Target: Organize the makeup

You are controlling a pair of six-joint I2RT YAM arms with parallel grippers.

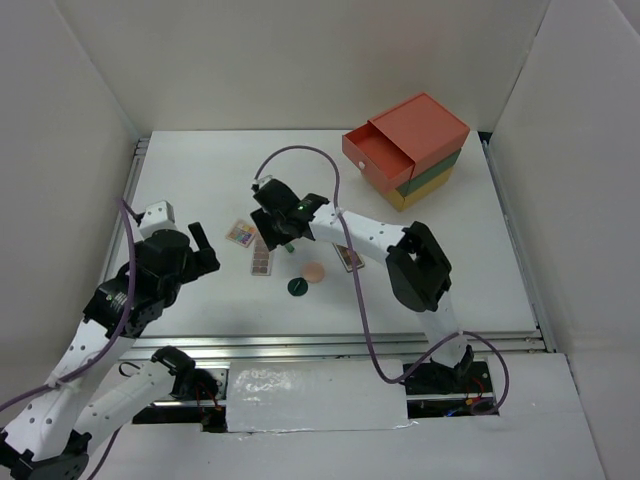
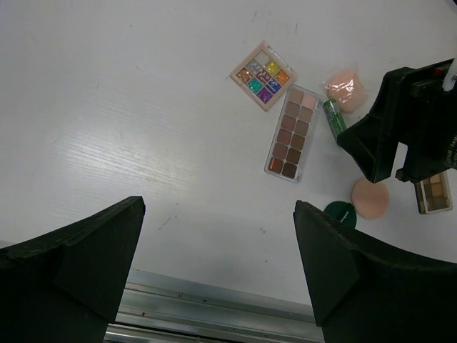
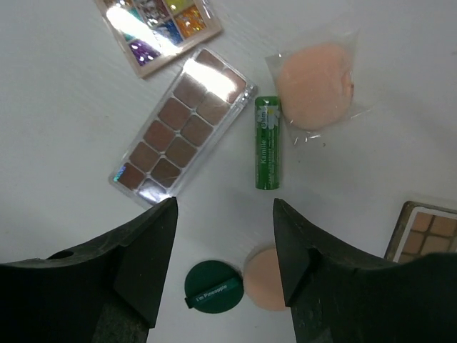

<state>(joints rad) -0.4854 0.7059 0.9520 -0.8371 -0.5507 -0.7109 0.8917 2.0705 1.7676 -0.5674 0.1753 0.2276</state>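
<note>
The makeup lies mid-table. In the right wrist view, the small square multicolour palette [image 3: 157, 21], a long brown palette [image 3: 182, 132], a green tube [image 3: 267, 143] and a wrapped peach compact [image 3: 318, 84] lie close together. Nearer are a dark green disc [image 3: 213, 287], touching a bare peach compact [image 3: 264, 279], and the corner of a second brown palette [image 3: 425, 232]. My right gripper [image 3: 225, 246] hovers open above the green tube and long brown palette, holding nothing. My left gripper [image 2: 218, 243] stands wide open and empty over bare table near the front edge, left of the makeup [image 2: 293, 133].
The orange-green-yellow drawer box [image 1: 405, 150] stands at the back right, its orange drawer pulled partly out. White walls close in the table on three sides. A metal rail [image 2: 214, 304] runs along the front edge under my left gripper.
</note>
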